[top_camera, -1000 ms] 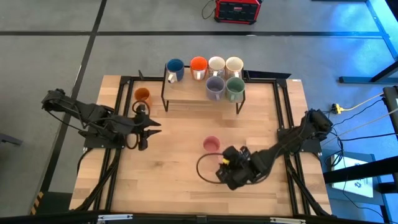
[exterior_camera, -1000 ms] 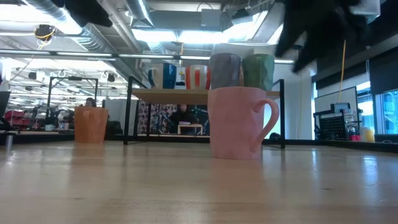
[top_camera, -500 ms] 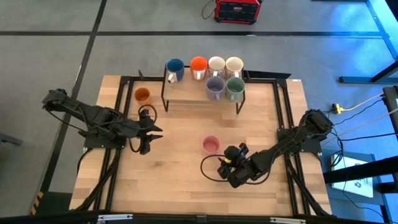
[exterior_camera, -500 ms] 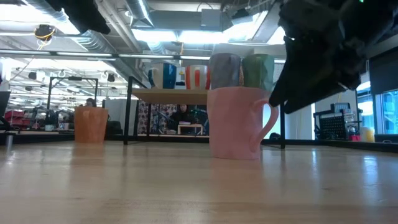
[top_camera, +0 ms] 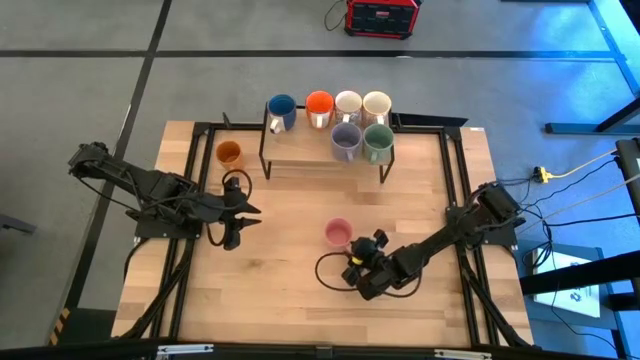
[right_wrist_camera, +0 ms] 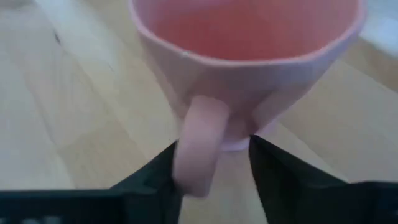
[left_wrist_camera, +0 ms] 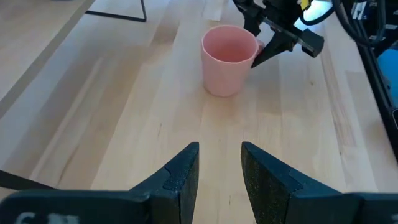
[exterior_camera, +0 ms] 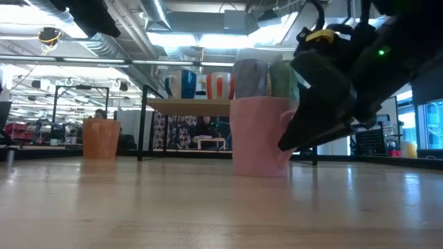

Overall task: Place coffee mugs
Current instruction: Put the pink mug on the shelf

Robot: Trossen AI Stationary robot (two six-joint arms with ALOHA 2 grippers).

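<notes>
1 pink mug [right_wrist_camera: 249,68] stands upright, its handle [right_wrist_camera: 198,142] between the right pincer's [right_wrist_camera: 214,165] parted, not yet closed fingers.

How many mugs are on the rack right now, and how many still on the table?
6 on the rack: blue, red-orange, two white, lavender, green. 2 on the table: orange, pink.

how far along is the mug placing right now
Six mugs already stand on the rack: blue, red-orange, two white, lavender and green. In hand: the right gripper is at the pink mug, its fingers straddling the handle, not visibly clamped. Left: the pink mug and the orange mug on the table; the left gripper waits open between them.
</notes>
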